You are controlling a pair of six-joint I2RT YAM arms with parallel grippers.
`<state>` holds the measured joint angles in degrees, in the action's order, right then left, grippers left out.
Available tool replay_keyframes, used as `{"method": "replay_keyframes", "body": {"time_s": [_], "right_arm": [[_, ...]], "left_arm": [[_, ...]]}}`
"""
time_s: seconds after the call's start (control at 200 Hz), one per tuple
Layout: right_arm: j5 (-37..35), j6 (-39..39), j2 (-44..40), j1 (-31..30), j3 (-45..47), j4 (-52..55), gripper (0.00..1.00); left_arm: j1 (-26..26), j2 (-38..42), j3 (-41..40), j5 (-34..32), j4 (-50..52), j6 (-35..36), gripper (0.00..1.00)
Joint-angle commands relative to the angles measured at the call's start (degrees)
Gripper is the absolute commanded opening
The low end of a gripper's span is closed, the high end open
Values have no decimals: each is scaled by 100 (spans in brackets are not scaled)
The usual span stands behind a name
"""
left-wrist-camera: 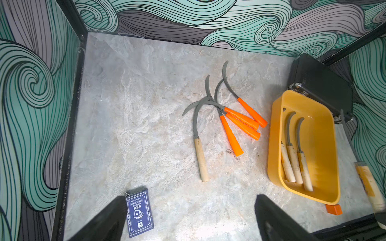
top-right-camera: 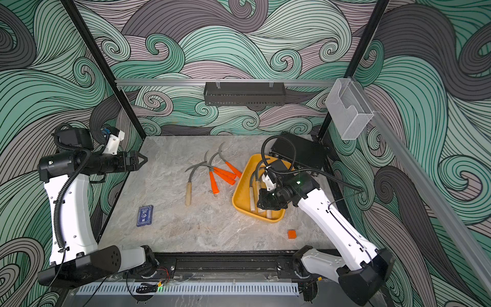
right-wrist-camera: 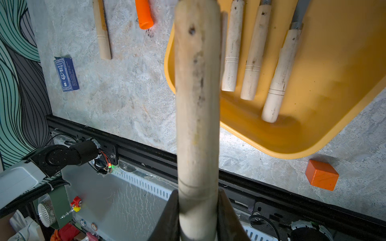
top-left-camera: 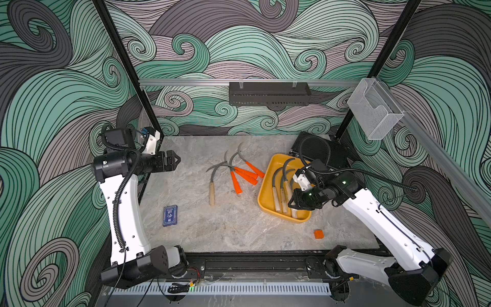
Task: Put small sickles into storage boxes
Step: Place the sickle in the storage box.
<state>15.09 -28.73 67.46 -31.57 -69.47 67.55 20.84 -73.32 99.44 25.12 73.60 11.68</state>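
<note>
Wooden-handled sickle [right-wrist-camera: 197, 104], pinched by right gripper [right-wrist-camera: 197, 195], above yellow tray [top-left-camera: 265, 183]. In tray: three sickles [left-wrist-camera: 294, 162]. Five others [top-left-camera: 245, 174] lie on table [top-left-camera: 212, 234] beside it. Spread and empty: left gripper [top-left-camera: 177, 159], well apart.

Bright, even light leaves soft shadows on the table [top-left-camera: 186, 228]; the sickle [right-wrist-camera: 197, 104] I hold looms blurred near my lens.
</note>
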Motion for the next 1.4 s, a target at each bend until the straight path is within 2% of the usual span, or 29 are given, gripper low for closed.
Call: {"method": "replay_keyframes", "body": {"time_s": [0.0,0.195,0.49,0.911,1.151,1.396], "right_arm": [[-11,-102,170,153,100,-199,2],[-187,-76,825,370,-68,-394,3],[-384,245,1971,465,-437,-744,4],[-566,368,3313,494,-809,-1218,5],[-838,449,3578,494,-702,-1329,8],[-789,474,3609,481,-527,-1402,13]], "left_arm": [[-40,129,186,-153,-80,95,96],[-105,91,50,439,312,33,96],[-122,414,-126,42,311,160,96],[-120,512,-256,-8,401,41,96],[-122,496,-372,-182,393,155,96],[-121,437,-394,-139,404,149,96]]}}
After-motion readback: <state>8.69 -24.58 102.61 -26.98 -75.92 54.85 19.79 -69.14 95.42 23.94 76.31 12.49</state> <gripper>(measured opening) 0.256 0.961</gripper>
